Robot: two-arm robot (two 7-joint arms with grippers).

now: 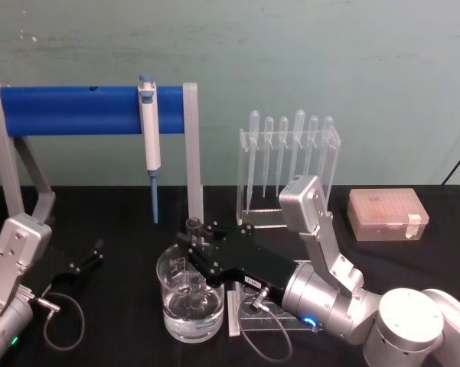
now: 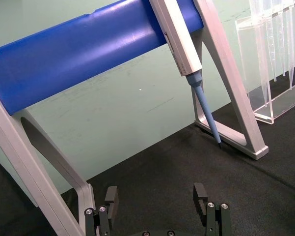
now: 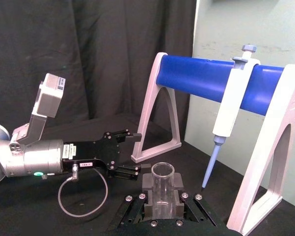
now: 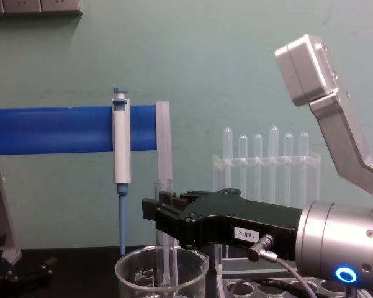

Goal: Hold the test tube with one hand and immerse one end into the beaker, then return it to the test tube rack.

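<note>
The beaker point(image 1: 171, 304) sits on the table point(image 1: 122, 222) in front of me. My right gripper point(image 1: 193, 234) reaches in from the right, above it. The test tube point(image 4: 163, 187) stands upright in my right gripper, its low end down inside the beaker. The test tube rack point(image 1: 234, 315) lies just right of the beaker, under my right arm. Behind the beaker is the stand point(image 1: 69, 111), with the pipettor point(image 1: 149, 130) hanging on it. The pipette rack point(image 1: 289, 164) is behind on the right, the box point(image 1: 386, 214) further right. My left gripper point(image 1: 90, 258) is off to the left.

A pale green painted wall point(image 1: 329, 61) runs behind the bench, evenly lit and a little scuffed — grey square plates point(image 4: 22, 6) sit high on it. A matte black cloth point(image 1: 122, 222) covers the table point(image 1: 444, 252), and where the wall ends a black fabric curtain point(image 3: 88, 49) hangs in folds.
</note>
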